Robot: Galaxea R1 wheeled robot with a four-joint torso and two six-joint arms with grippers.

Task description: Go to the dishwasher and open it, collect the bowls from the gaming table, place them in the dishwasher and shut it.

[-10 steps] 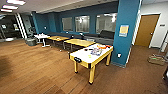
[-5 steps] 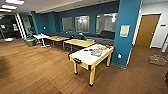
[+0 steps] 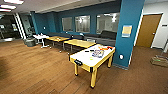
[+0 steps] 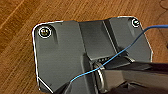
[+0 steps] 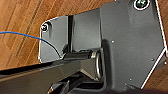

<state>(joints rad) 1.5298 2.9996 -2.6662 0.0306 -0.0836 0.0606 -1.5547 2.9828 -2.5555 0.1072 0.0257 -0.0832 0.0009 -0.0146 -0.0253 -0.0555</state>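
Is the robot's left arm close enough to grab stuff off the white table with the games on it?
Probably not yet. The gaming table stands well ahead across open wood floor, and the left wrist view shows floor under the arm. Nothing blocks the way; it's just too far.

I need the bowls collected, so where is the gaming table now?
In the head view the gaming table stands right of centre on the wood floor, beside the blue pillar.
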